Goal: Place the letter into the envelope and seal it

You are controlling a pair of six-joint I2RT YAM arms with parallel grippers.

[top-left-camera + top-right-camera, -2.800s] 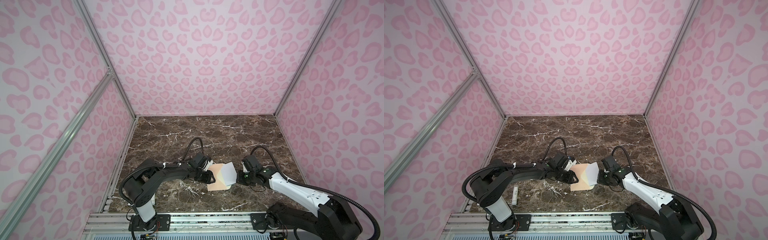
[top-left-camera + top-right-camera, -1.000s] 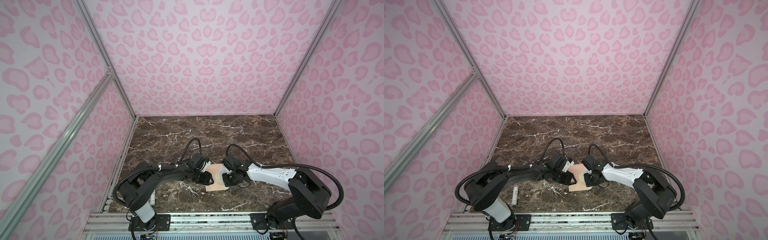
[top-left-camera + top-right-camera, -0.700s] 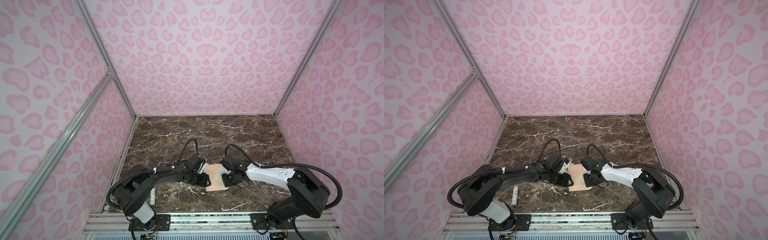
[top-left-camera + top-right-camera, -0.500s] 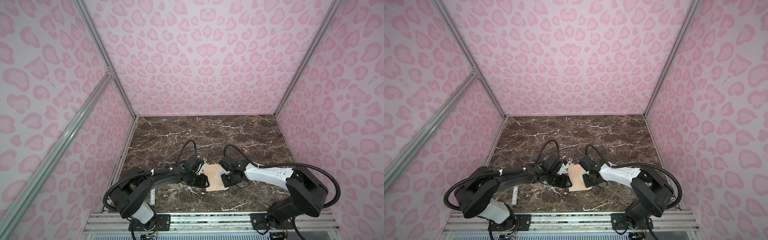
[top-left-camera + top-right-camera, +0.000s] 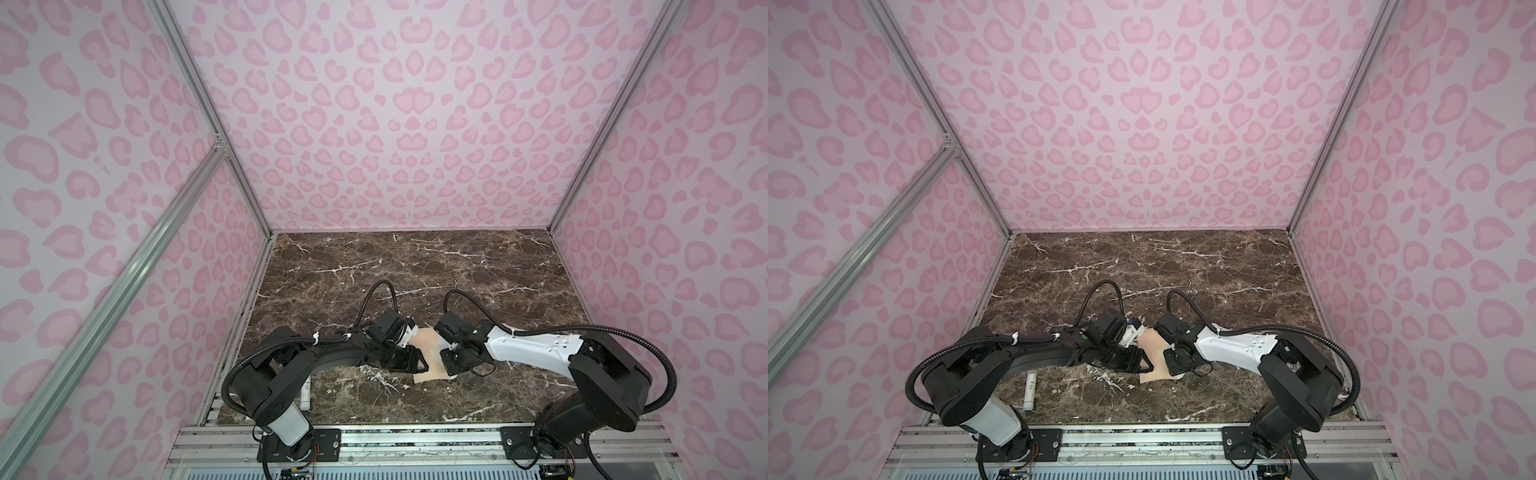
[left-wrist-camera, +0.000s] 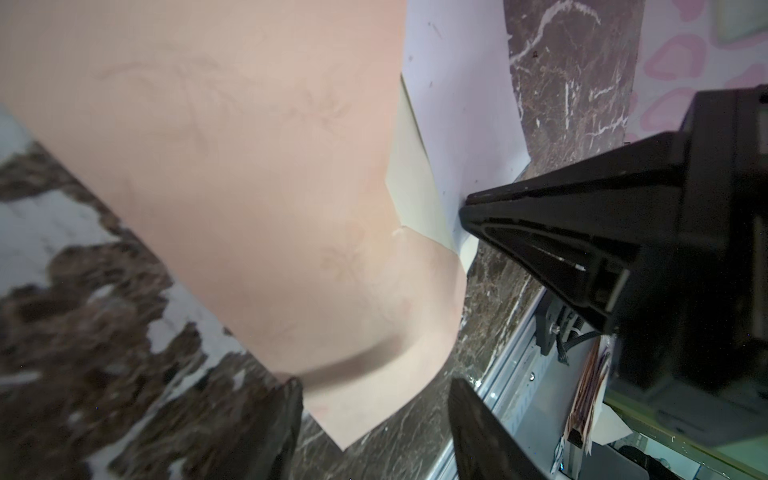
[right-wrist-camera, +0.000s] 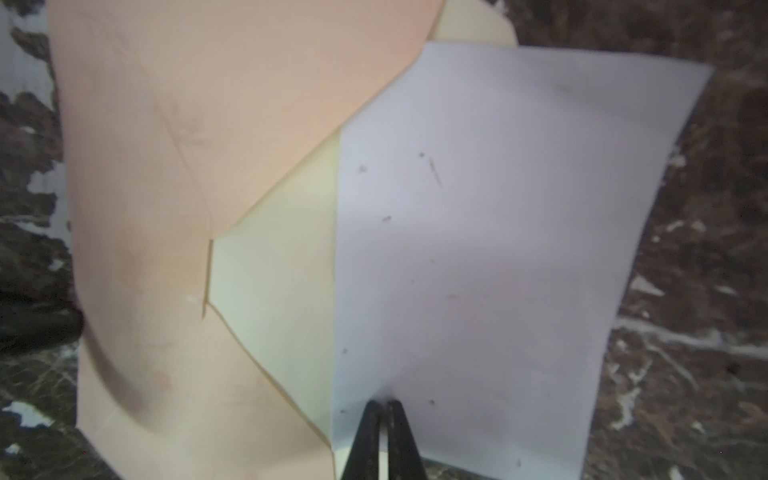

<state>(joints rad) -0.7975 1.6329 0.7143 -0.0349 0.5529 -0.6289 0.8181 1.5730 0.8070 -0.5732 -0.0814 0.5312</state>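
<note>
- The envelope (image 5: 429,347) lies on the marble table (image 5: 415,266) toward the front, wedged right between the two grippers in both top views.
- The right gripper (image 7: 385,402) is clamped tight on the letter (image 7: 498,249). Its tips pinch a side edge of the sheet, close to the end nearest the envelope.
- The letter is mostly outside the envelope. Its leading edge sits over the pale inner side at the V-shaped mouth, and one corner looks tucked under the peach front panel. The rest sticks out over the table, a bit bowed.
- The left gripper (image 6: 374,388) has its jaws spread and isn't gripping anything. The envelope's corner pokes into the gap between its fingers (image 6: 286,419). One of them seems to press on the envelope's edge, and there's a dent in the paper right there.
- A white tube (image 5: 1030,390) lies on the table by the left arm's base, well apart from the paper.
</note>
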